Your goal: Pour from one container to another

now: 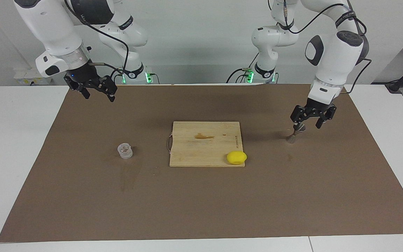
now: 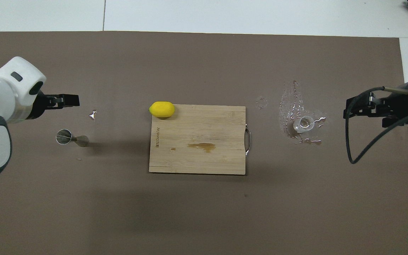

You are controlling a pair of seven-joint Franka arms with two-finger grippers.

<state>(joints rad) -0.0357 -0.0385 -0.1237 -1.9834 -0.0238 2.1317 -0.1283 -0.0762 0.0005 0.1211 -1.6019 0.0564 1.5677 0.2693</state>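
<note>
Jigger [image 1: 294, 134] upright on mat, toward left arm's end from cutting board [image 1: 205, 143]. Left gripper [image 1: 309, 119] beside it, empty, jaws apart. Clear cup [image 1: 125, 151] toward right arm's end from board; right gripper [image 1: 94, 91] waits, jaws apart, empty. Advice: move over jigger, descend straight, close at narrow waist.

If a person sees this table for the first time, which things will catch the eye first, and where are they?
The yellow lemon stands out on a corner of the wooden cutting board in the middle of the brown mat. The clear cup stands in a wet patch toward the right arm's end. The left gripper hangs open beside the metal jigger toward the left arm's end, while the right gripper waits open in the air.
</note>
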